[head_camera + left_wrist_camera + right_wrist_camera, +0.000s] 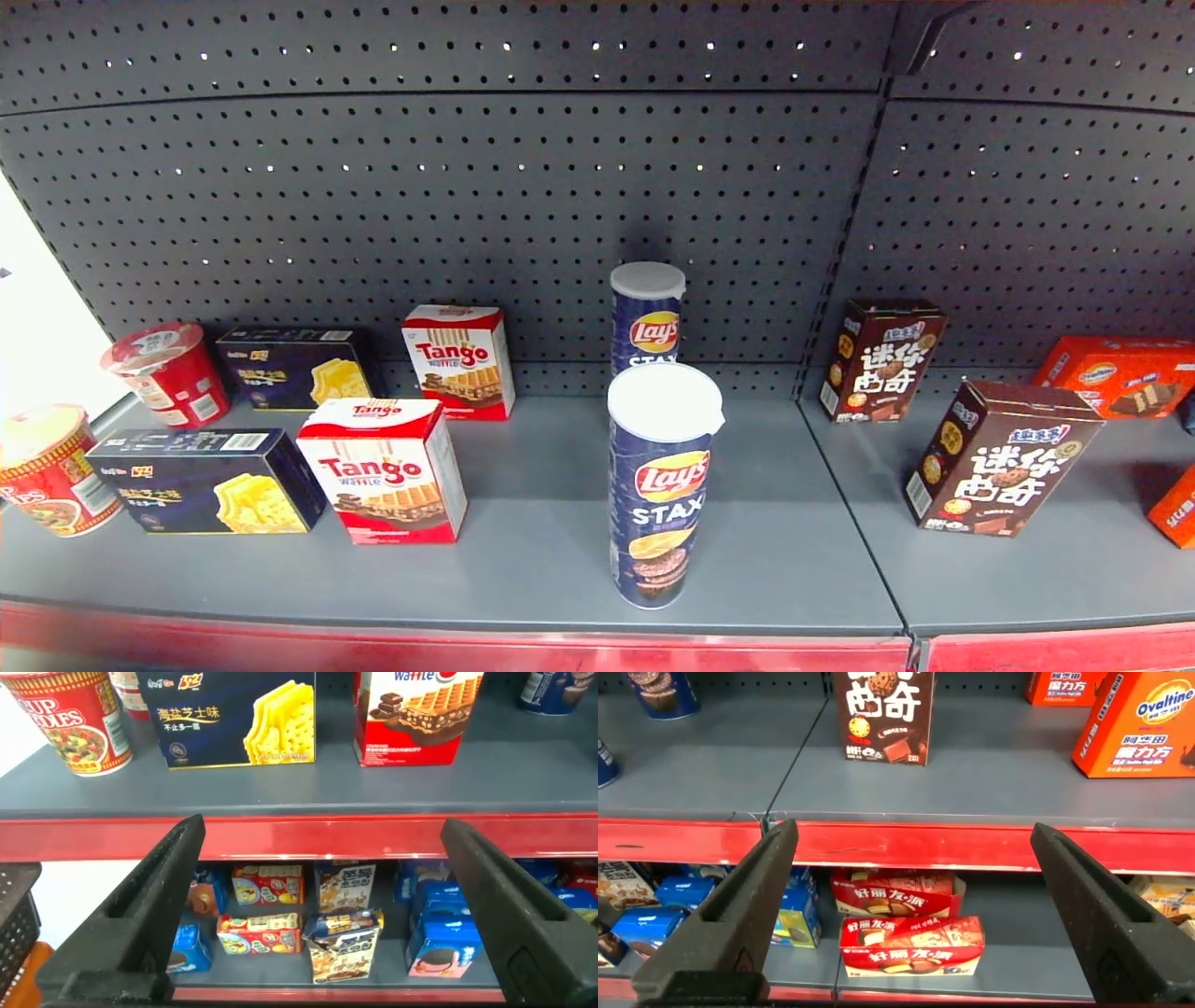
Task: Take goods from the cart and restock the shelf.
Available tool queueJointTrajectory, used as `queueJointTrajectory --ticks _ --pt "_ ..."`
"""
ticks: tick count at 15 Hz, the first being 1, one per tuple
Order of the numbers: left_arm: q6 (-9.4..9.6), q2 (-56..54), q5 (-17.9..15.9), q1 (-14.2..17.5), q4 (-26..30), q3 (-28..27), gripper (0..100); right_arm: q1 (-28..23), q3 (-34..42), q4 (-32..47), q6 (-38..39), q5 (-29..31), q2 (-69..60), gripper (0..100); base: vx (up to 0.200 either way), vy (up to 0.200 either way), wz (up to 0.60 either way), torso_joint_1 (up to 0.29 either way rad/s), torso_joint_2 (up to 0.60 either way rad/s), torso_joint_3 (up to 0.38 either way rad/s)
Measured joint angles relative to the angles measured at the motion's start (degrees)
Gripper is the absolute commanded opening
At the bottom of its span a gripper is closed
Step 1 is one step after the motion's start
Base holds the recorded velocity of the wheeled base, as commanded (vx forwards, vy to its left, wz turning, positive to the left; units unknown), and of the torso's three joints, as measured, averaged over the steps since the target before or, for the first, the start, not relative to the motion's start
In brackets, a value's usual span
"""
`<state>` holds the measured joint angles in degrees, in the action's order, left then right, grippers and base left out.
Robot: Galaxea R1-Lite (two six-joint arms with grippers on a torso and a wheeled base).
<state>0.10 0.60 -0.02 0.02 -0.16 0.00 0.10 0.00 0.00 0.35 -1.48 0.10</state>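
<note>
Our left gripper stands wide open and empty, facing the shelf edge in front of the wafer box. Our right gripper, equally wide and empty, faces it before the biscuit box. The cart, we judge, lies behind us.

Grey shelf with red front edge, noodle cups at left, dark cracker boxes, wafer boxes beside them, two chip cans centre, brown cookie boxes and orange boxes right
</note>
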Motion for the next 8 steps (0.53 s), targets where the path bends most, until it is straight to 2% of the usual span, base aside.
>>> queueJointTrajectory --ticks 8 --pt "0.0 0.0 0.0 0.0 0.0 0.0 100 0.0 0.0 0.0 0.0 0.0 0.0 100 0.0 0.0 0.0 0.0 0.0 0.0"
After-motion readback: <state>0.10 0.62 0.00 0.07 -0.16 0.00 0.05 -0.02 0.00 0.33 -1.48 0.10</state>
